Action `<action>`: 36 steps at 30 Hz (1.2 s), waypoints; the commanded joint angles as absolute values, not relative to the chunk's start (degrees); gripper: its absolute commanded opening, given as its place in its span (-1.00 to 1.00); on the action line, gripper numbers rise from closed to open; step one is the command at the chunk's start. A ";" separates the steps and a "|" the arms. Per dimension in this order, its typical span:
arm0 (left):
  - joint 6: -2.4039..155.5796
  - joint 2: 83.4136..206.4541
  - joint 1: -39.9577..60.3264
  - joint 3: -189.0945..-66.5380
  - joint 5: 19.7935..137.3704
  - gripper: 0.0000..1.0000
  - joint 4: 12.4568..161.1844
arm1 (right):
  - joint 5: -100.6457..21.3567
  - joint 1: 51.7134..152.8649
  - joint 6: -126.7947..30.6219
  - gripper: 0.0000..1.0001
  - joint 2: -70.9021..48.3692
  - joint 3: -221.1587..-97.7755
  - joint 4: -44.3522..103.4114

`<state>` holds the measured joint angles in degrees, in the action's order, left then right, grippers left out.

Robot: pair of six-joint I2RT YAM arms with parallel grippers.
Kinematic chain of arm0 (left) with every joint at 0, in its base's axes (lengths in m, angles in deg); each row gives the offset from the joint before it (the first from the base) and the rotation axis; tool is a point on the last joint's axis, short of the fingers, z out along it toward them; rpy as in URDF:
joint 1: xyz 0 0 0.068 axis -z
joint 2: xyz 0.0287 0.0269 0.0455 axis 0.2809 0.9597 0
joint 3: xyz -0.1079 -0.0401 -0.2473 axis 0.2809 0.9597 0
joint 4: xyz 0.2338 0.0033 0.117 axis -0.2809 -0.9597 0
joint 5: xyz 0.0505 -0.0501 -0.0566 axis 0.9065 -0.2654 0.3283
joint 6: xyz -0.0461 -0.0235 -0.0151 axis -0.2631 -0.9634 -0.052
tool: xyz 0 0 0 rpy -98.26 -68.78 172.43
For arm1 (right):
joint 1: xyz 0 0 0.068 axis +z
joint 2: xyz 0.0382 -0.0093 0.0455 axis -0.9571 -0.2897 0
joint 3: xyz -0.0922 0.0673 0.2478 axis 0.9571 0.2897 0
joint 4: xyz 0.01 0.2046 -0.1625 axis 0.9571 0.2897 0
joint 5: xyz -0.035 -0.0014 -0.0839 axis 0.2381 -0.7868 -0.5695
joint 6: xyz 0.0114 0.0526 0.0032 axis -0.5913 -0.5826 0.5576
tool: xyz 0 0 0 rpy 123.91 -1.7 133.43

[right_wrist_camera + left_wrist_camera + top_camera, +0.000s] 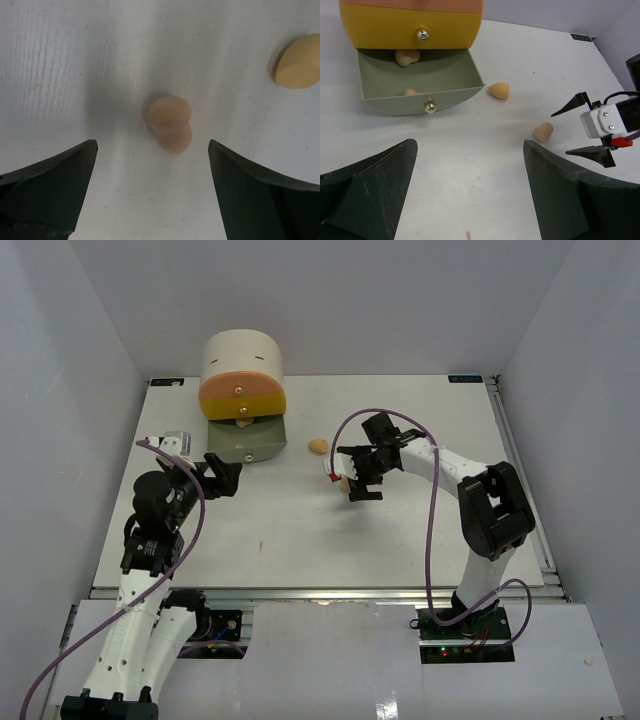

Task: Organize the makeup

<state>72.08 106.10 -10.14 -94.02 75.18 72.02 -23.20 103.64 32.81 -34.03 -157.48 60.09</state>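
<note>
Two tan sponges lie loose on the white table: one point(318, 445) point(499, 90) point(298, 68) right of the drawer unit, the other point(543, 131) point(170, 124) just ahead of my right gripper's tips. My right gripper point(352, 476) point(151, 146) point(560, 133) hovers over that sponge, open and holding nothing. Two more sponges point(407, 56) point(411, 92) rest inside the pulled-out green drawer point(470, 75) point(262, 445). Below and left of that drawer, my left gripper point(226, 478) point(470, 145) stands open and empty above bare table. No palettes or compact show.
The round cream drawer unit point(243, 360) stands at the back left, its orange and yellow point(380, 27) fronts closed. White walls enclose the table on three sides. The right arm's cable loops above the table's middle.
</note>
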 commanded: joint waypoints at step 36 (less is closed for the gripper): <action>72.63 96.46 -10.51 -93.29 82.82 0.96 71.18 | -40.62 123.52 5.34 -0.28 -61.82 -208.24 38.60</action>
<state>72.49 96.33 -10.17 -93.58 81.80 71.22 -34.33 123.83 10.62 -56.50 -206.75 51.52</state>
